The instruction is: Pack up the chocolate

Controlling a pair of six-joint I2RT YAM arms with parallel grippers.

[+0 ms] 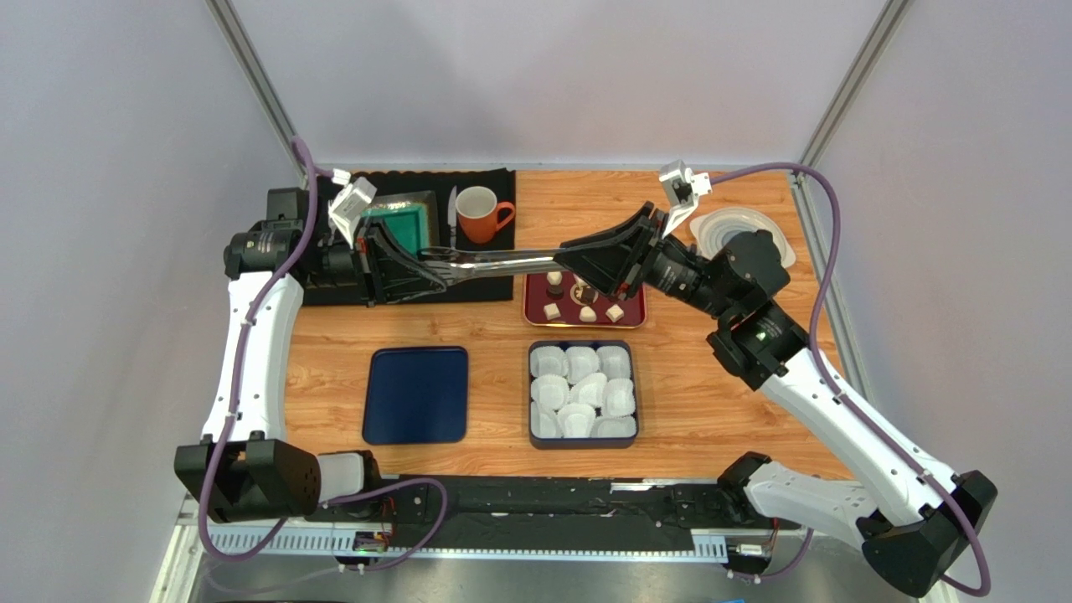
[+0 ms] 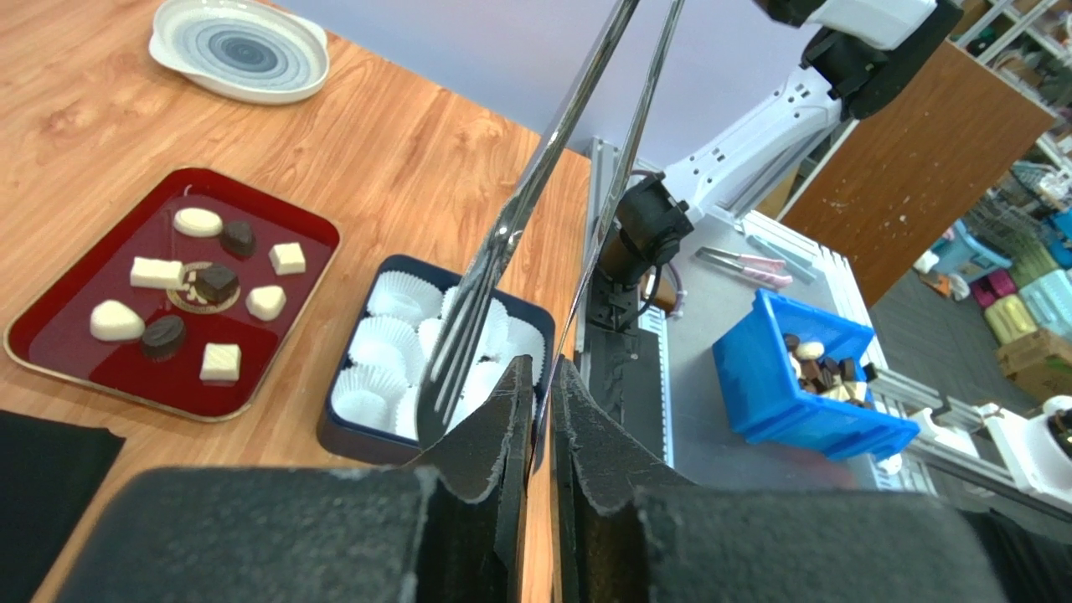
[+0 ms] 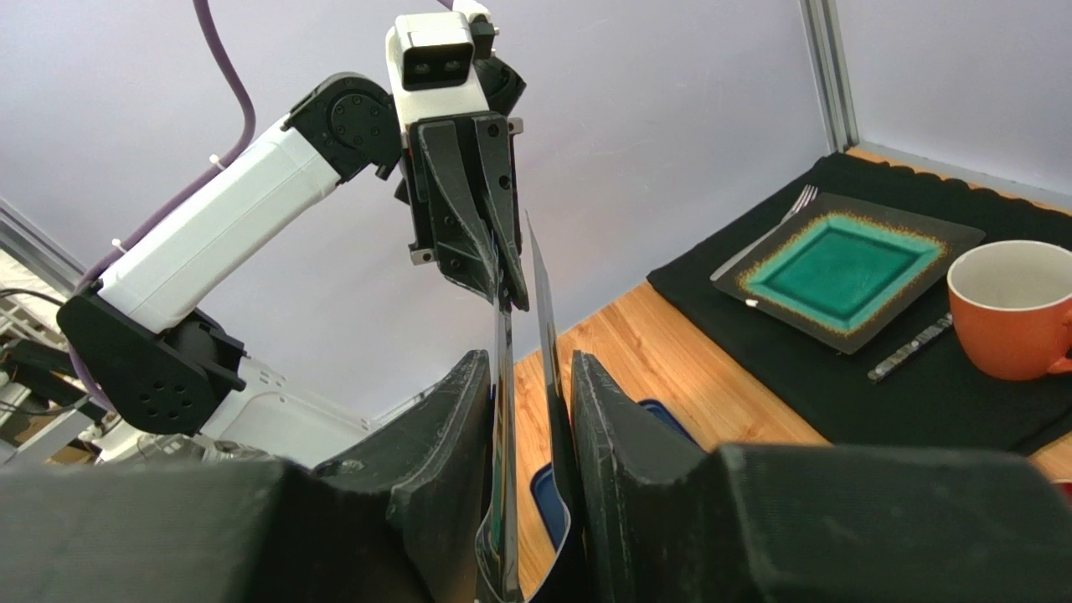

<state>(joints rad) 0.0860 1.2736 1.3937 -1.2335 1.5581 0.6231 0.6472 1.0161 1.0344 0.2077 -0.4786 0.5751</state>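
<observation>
Gripping a pair of metal tongs (image 1: 497, 260) from opposite ends, the two arms meet above the far half of the wooden counter (image 1: 705, 402). The left end effector (image 2: 542, 408) stands narrow, its fingers pinched on the tongs' broad end; whether both blades sit inside the fingers cannot be told. The right end effector (image 3: 529, 377) is likewise narrow, closed about the two thin blades that run between its fingers. The tongs hang level in the air between them, touching nothing below.

The chocolate (image 2: 217, 283), a scatter of dark brown and cream-white pieces, lies on a red tray (image 2: 183, 377) below the right end effector. Just nearer the arm bases sits a dark blue box (image 1: 583, 442) lined with white crinkled paper cups (image 1: 581, 392), beside the tray but not touching it. The box's blue lid (image 1: 417, 395) lies flat to its left, well apart.

At the far left corner a black mat (image 3: 805, 377) carries a square green plate (image 3: 837, 264), with a fork (image 3: 768, 233) on its left side, a knife (image 3: 909, 349) on its right side and an orange mug (image 3: 1019, 308) just past the knife. A round white plate (image 2: 242, 48) rests at the far right of the counter. Off the counter's edge, seen from the left wrist, a blue bin (image 2: 868, 427) holds more small sweets.
</observation>
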